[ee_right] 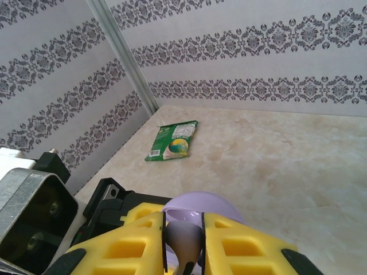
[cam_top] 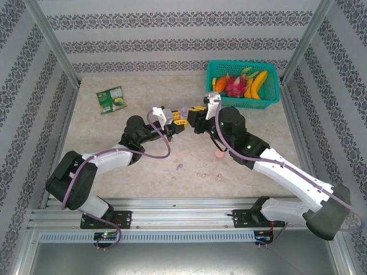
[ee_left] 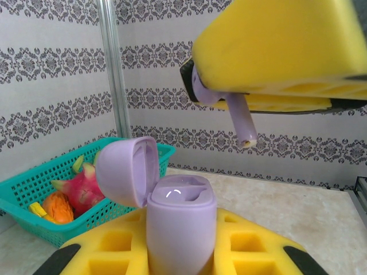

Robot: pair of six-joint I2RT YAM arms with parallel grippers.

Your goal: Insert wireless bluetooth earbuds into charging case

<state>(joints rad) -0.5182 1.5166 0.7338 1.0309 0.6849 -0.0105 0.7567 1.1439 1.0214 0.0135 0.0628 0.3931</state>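
The lilac earbud [ee_left: 241, 123] hangs stem-down, pinched in the right fingers [ee_left: 275, 51], just above the charging case [ee_left: 180, 220], lid open, clamped upright by the left fingers [ee_left: 252, 246] over the table [ee_left: 275, 195]. Insertion is under way; next, line the stem over a socket and lower gently

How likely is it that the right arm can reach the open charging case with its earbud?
Probably yes. The left gripper holds the charging case upright, lid tipped back, top uncovered. The right gripper holds the earbud above it, stem down, nothing between.
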